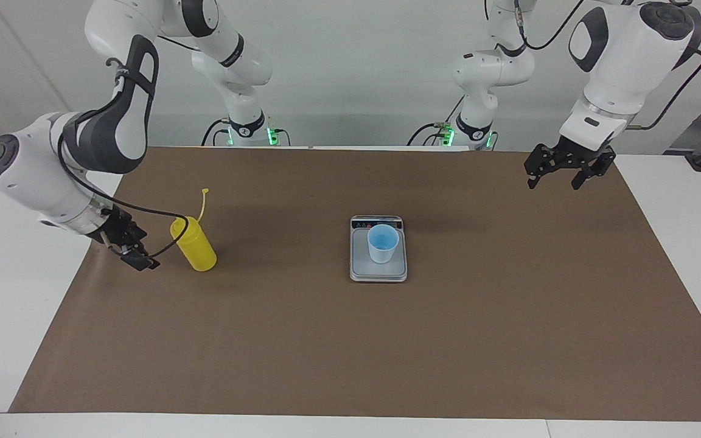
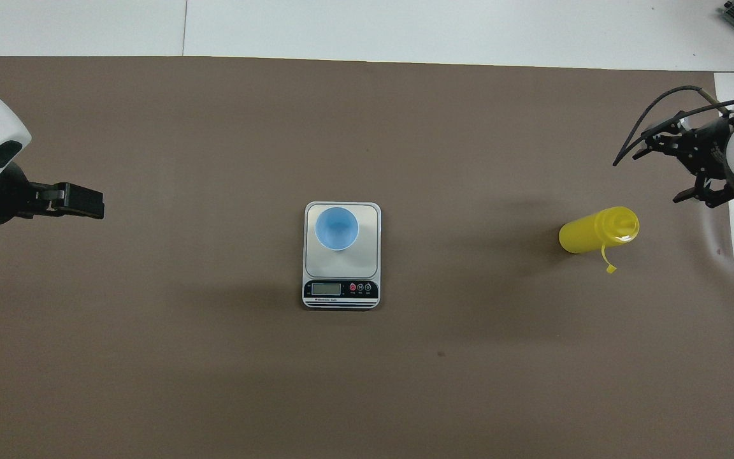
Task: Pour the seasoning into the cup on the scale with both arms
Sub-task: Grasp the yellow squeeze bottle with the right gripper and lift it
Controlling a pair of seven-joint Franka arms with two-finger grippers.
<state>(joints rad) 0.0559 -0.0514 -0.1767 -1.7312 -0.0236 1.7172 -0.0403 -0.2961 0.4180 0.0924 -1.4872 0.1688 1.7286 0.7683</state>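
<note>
The yellow seasoning bottle (image 1: 194, 243) stands upright on the brown mat toward the right arm's end of the table, with its cap strap (image 1: 204, 201) sticking up; it also shows in the overhead view (image 2: 596, 233). My right gripper (image 1: 139, 258) is open and raised near the bottle, a small gap away, not touching; in the overhead view it (image 2: 673, 171) is at the mat's edge. The light-blue cup (image 1: 382, 242) (image 2: 336, 227) stands on the scale (image 1: 378, 272) (image 2: 368, 255) at mid-table. My left gripper (image 1: 559, 177) (image 2: 90, 203) is open, empty, raised over the mat at the left arm's end.
The brown mat (image 1: 350, 353) covers most of the white table (image 1: 16, 292). The scale's display strip (image 2: 340, 290) faces the robots. Nothing else lies on the mat.
</note>
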